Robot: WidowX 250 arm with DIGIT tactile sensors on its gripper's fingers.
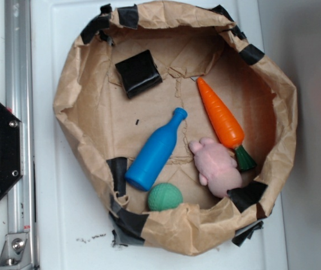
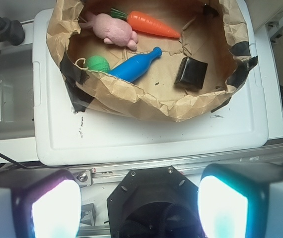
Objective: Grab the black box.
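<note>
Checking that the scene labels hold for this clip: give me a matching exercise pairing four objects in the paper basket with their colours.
Objects:
1. box
2. bottle
3. carrot
4. ball

Colours:
A. green
B. orange with a dark green top
C. glossy black
D. blue

Pairs: 1-C, 2-D, 3-B, 4-A

Black box inside paper nest
</note>
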